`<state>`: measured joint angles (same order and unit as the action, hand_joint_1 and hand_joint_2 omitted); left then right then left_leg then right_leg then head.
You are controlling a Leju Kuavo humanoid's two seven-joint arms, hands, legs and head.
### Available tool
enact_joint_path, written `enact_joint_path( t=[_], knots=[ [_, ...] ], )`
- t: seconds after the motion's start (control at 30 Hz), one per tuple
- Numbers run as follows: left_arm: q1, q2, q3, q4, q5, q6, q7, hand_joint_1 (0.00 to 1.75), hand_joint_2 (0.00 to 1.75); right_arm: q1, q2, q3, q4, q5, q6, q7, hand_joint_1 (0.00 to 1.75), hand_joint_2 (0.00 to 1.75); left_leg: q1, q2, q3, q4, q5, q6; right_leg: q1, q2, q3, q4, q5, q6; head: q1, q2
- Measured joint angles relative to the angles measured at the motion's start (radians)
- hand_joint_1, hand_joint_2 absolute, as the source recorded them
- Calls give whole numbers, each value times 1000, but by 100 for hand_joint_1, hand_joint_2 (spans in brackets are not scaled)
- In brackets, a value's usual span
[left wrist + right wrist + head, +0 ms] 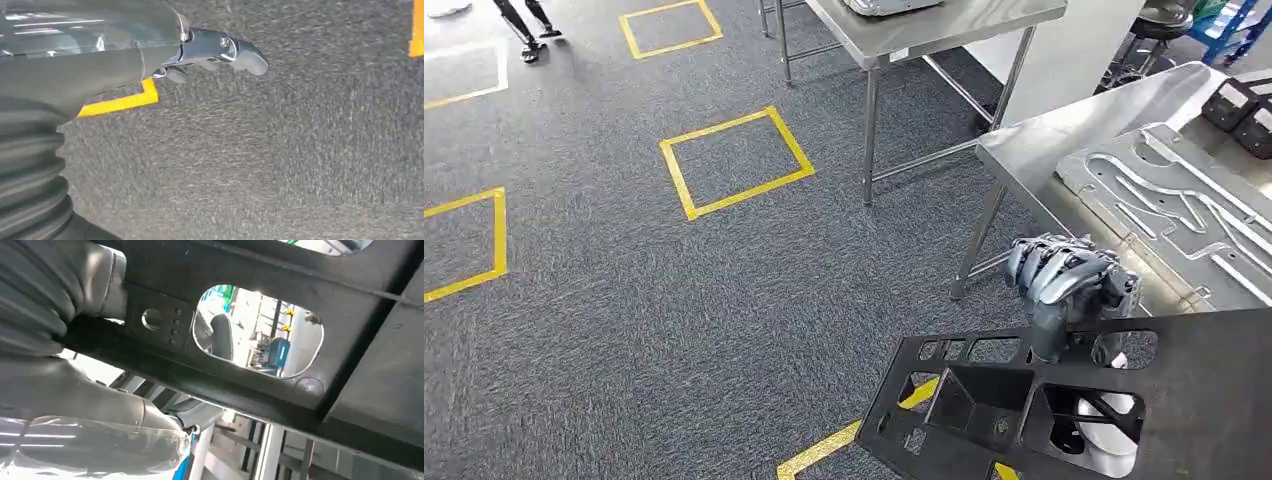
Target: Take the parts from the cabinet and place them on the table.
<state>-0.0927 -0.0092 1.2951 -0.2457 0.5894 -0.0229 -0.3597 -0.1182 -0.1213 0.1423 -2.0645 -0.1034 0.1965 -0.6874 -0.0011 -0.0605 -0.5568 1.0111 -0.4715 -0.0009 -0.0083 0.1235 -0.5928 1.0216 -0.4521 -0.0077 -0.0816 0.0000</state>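
Low at the right of my head view: one black perforated panel point(1124, 400), carried level, short of the steel worktop point(1064, 140). Right hand point(1069, 275): fingers curled over the panel's far edge, gripping it. Left hand point(220, 50): hanging over grey carpet, holding nothing; how far its fingers are spread I cannot tell. On the worktop already: a grey stamped plate point(1164, 210). Step, as I judge it: carry-over. Next: bring the panel above bare steel beside the plate, then lower it flat.

No text, label, brand or number can be read on anything here.
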Motion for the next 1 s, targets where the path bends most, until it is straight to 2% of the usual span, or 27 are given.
enact_joint_path(
  t=[0.07,0.1,0.13,0.17,0.2,0.23,0.27,0.3,0.33,0.37,0.4,0.43,0.47,0.53,0.57,0.6,0.63,0.67,0.73,0.77,0.8,0.83,0.87,0.9,0.93,0.97,1.0],
  knots=[
    [-3,1,1,0,0,0,0,0,175,1,0,0,0,0,0,0,175,175,0,17,4,-10,7,11,-1,19,-2,-7,6,14,0,0],
    [-5,-4,1,0,0,0,0,0,175,2,-1,0,-1,1,-3,0,175,175,10,32,8,-25,17,19,1,-5,-3,2,0,15,0,0],
    [-5,-3,1,0,0,-2,-1,0,175,-1,-3,0,-1,1,-11,0,175,175,9,43,10,-31,19,24,8,-67,-18,31,-26,18,0,0],
    [-3,-3,1,0,0,-3,-2,0,175,-3,-4,2,-1,4,-19,0,175,175,8,55,10,-32,20,28,6,-99,-51,96,-69,21,0,0],
    [0,-3,1,0,0,-3,-1,0,175,-2,-5,3,-1,5,-29,0,175,175,7,69,9,-32,20,29,2,-112,-91,180,-111,25,0,0],
    [3,-3,2,0,0,0,-1,0,175,1,-6,3,-1,7,-34,0,175,175,6,83,8,-32,19,29,-1,-114,-129,260,-139,30,0,0],
    [5,-4,2,0,0,3,0,0,175,1,-7,4,-1,9,-38,0,175,175,6,96,8,-31,18,29,-4,-115,-151,304,-146,34,0,0],
    [4,-5,3,0,0,5,1,0,175,2,-8,7,0,13,-43,0,175,175,6,109,9,-31,16,27,-7,-119,-148,298,-129,38,0,0],
    [3,-8,4,0,0,8,2,0,175,2,-8,11,0,16,-46,0,175,175,7,120,9,-29,14,26,-10,-124,-121,244,-92,41,0,0],
    [2,-9,5,0,0,12,2,0,175,1,-8,15,0,18,-47,0,175,175,8,129,11,-25,11,22,-13,-135,-73,154,-46,43,0,0],
    [1,-11,6,0,0,14,2,0,175,-2,-9,18,0,21,-50,1,175,175,8,139,11,-21,7,18,-14,-158,-22,60,-10,44,0,0],
    [1,-11,6,0,0,14,1,0,175,-7,-9,21,1,23,-52,2,175,175,3,146,11,-14,1,11,-11,-205,8,-4,-12,39,0,0],
    [0,-11,7,0,0,14,-2,0,175,-11,-9,27,3,24,-57,3,175,175,-2,153,11,-8,-6,4,-5,-189,7,-3,-7,27,0,0],
    [1,-10,7,0,0,6,-7,0,175,-33,-9,44,14,4,-26,37,175,175,-2,170,14,-10,-9,-7,-5,-168,2,1,-9,16,0,0],
    [0,-11,7,0,2,0,-8,0,175,-72,-8,63,39,-8,7,68,175,175,-1,187,17,-11,-10,-12,-4,-151,-1,0,-6,11,0,0],
    [-4,-11,6,0,3,-7,-8,0,175,-125,-3,94,83,-12,26,90,175,175,6,179,14,-9,-17,-22,-10,-136,-1,-7,2,-1,0,0],
    [-13,-8,4,0,1,-11,-6,0,175,-178,7,133,129,-20,23,97,175,175,8,125,7,23,-37,-30,-11,-127,-2,-8,6,-6,0,0],
    [-18,-8,4,0,0,-13,-3,0,175,-220,17,163,163,-33,19,98,175,175,9,89,-21,87,-75,-33,-11,-117,-3,-8,8,-9,0,0],
    [-17,-5,4,0,0,-17,-2,0,175,-295,29,208,233,-62,18,116,175,175,9,70,-96,245,-149,-36,-9,-97,-6,-7,9,-13,0,0],
    [-17,-5,4,0,0,-18,-2,0,175,-327,31,219,261,-73,15,130,175,175,9,69,-125,302,-163,-37,-8,-87,-7,-6,10,-13,0,0],
    [-16,-4,4,0,0,-18,-3,0,175,-356,31,227,287,-81,14,147,175,175,9,68,-133,313,-153,-35,-7,-76,-7,-5,10,-13,0,0],
    [-15,-4,4,0,3,-18,-4,0,175,-381,34,233,306,-89,13,158,175,175,9,68,-119,276,-119,-32,-7,-65,-6,-3,10,-13,0,0],
    [-15,-4,4,0,3,-19,-6,0,175,-404,35,240,328,-99,17,169,175,175,10,65,-86,199,-71,-29,-7,-54,-6,-1,10,-12,0,0],
    [-16,-3,4,0,3,-19,-8,0,175,-426,37,242,344,-107,26,175,175,175,11,49,-45,102,-19,-25,-7,-44,-6,1,9,-10,0,0],
    [-16,-2,4,0,3,-19,-8,0,175,-447,39,245,366,-119,40,180,175,175,14,3,-16,22,9,-19,-9,-37,-7,2,8,-7,0,0],
    [-16,-2,4,0,3,-18,-8,0,175,-467,40,250,389,-129,54,181,175,175,14,-13,-6,5,0,-15,-3,-28,-12,6,9,1,0,0],
    [-16,-2,4,0,1,-18,-8,0,175,-483,43,257,411,-134,69,181,175,175,12,-4,-7,8,2,-12,-6,-16,-17,5,14,9,0,0]
  ],
)
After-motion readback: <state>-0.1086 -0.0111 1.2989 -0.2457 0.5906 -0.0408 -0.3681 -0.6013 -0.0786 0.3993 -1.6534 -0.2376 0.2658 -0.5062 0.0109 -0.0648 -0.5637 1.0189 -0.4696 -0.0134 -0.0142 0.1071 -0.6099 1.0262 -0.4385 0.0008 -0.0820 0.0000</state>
